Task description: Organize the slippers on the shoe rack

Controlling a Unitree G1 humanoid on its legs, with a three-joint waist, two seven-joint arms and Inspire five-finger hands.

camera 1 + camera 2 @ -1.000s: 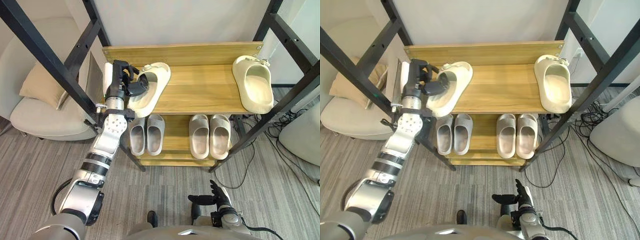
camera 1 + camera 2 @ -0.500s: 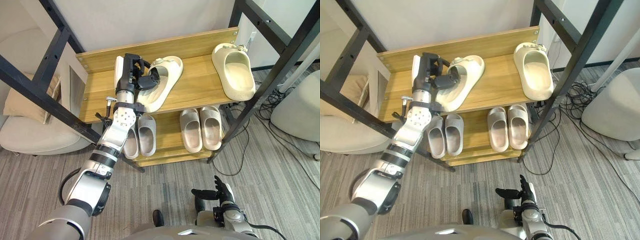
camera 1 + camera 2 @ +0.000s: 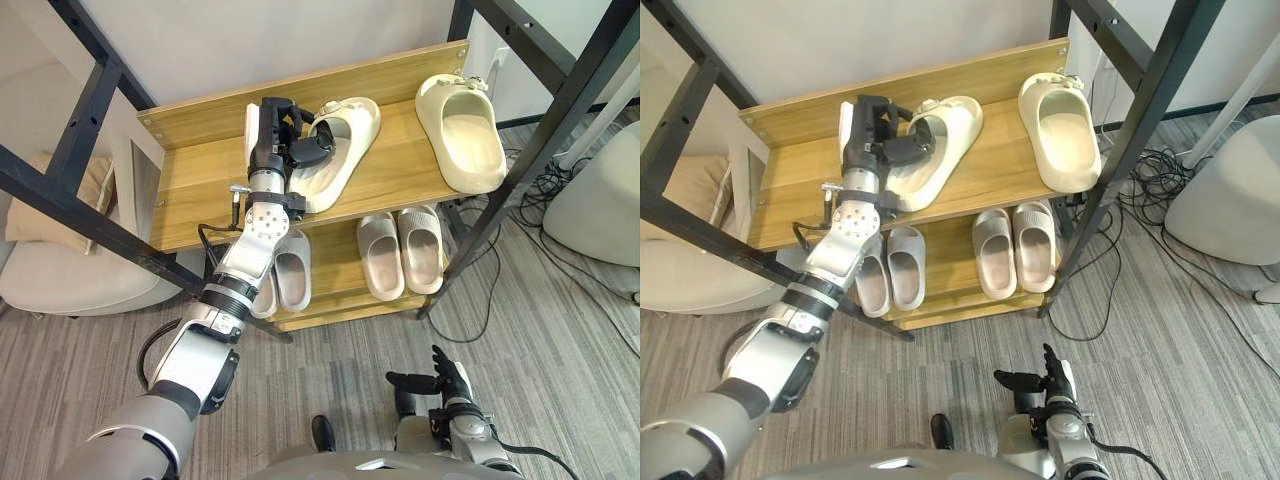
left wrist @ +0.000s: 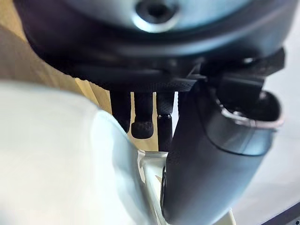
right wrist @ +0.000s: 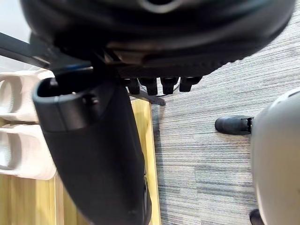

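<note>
**Left hand clamped on cream slipper, top shelf**

Left hand (image 3: 272, 135) is up at the top shelf of the shoe rack (image 3: 200, 175). It grips the near cream slipper (image 3: 335, 170) by its side wall. The thumb sits inside the slipper's hollow and the fingers curl round the outer edge. The left wrist view shows the same: the slipper's pale wall runs between the thumb and the fingers.

The slipper lies slantwise on the shelf. One end is just below the hand at the shelf's front edge. The other end points away past the thumb toward the back board. Cannot tell whether it rests flat or is lifted a little.

The second cream slipper (image 3: 462, 130) is well apart from the left hand, on the same shelf at its far right end. It lies roughly straight, front to back.

On the lower shelf, one grey pair (image 3: 290, 280) sits right under the left forearm and is partly hidden by it. The other grey pair (image 3: 402, 255) is further toward the robot's right, side by side and touching.

Right hand (image 3: 440, 380) is low over the grey carpet (image 3: 560, 340), well apart from the rack, with fingers straight and spread, holding nothing.

A beige armchair (image 3: 60, 260) stands beyond the left arm, beside the rack.
</note>
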